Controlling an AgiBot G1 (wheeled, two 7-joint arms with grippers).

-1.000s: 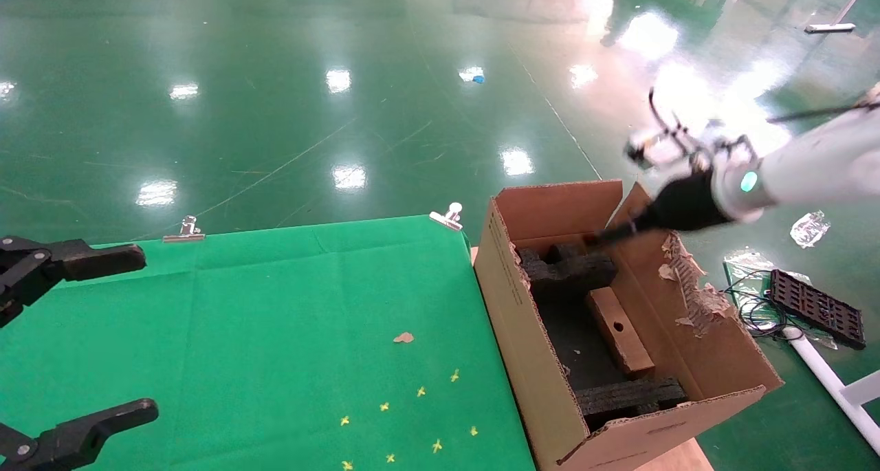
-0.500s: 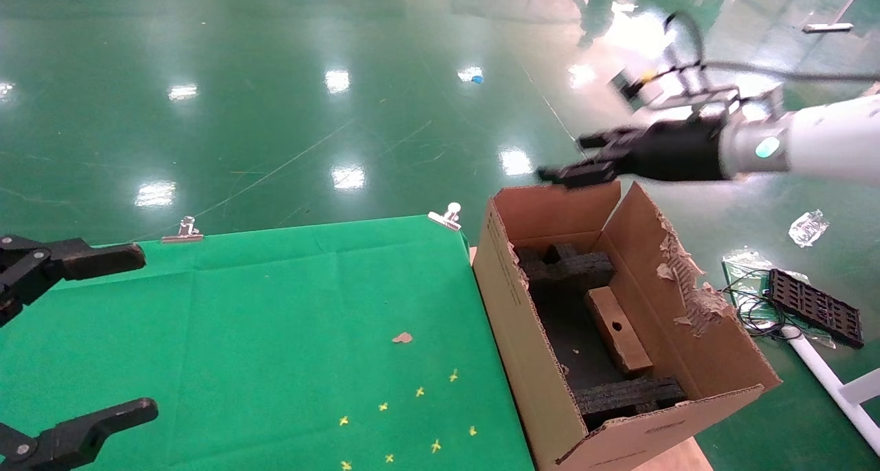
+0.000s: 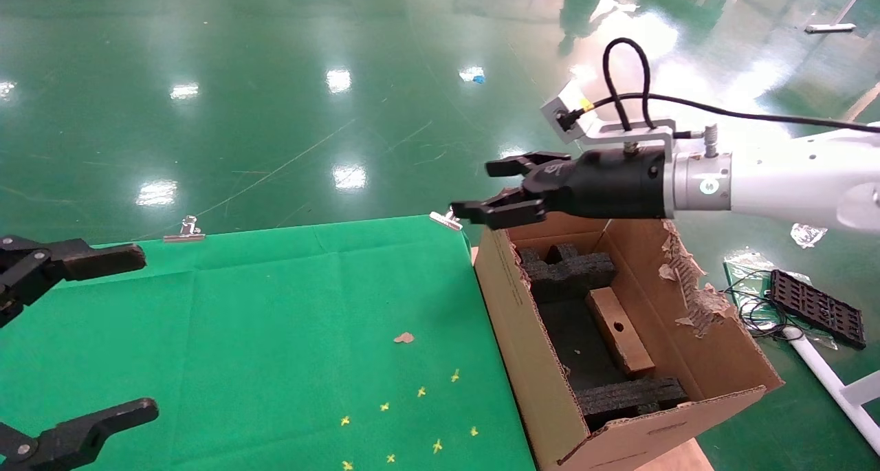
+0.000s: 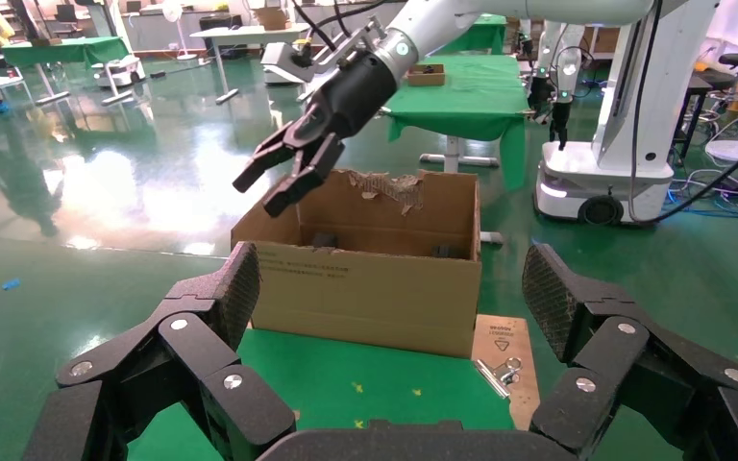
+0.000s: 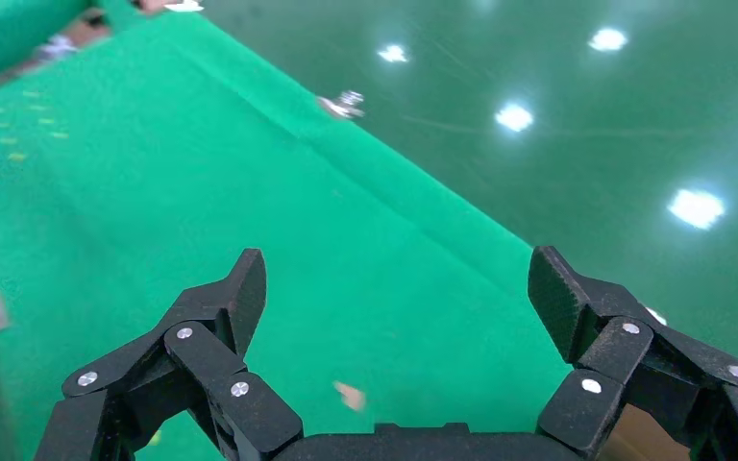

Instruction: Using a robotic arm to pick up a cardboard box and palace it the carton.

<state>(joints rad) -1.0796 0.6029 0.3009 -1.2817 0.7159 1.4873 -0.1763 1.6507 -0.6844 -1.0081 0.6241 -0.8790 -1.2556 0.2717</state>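
Plainly, the cardboard box (image 3: 620, 331) lay inside the carton (image 3: 543, 381), a narrow brown slab resting on the dark floor of the interior with the round hole in its upper face showing, set between a black foam insert (image 3: 567, 270) at the far end and another foam insert (image 3: 629, 397) at the near end. The right gripper (image 3: 493, 190) hung in the air above the carton's far left corner, over the corner of the green cloth-covered table (image 3: 275, 333), its black fingers spread wide and holding nothing; the box sat well below it and nearer the robot, apart from the claw with no contact. The white robotic arm (image 3: 784, 182) reached in level from the right, crossing above the carton's far wall, with a grey camera block (image 3: 565, 115) and a looping black cable (image 3: 629, 65) above the gripper body. From the left wrist view the same claw (image 4: 278, 179) appeared raised above the carton (image 4: 365, 288), clear of its rim. The carton's right flap was ragged and torn (image 3: 684, 278), and small black print ran along its left side. The left gripper (image 3: 72, 340) stayed parked high at the left over the table, its fingers wide apart and empty. A silver binder clip (image 3: 447, 216) sat at the table's far corner just below the right claw, and a small brown scrap (image 3: 403, 337) lay on the cloth.
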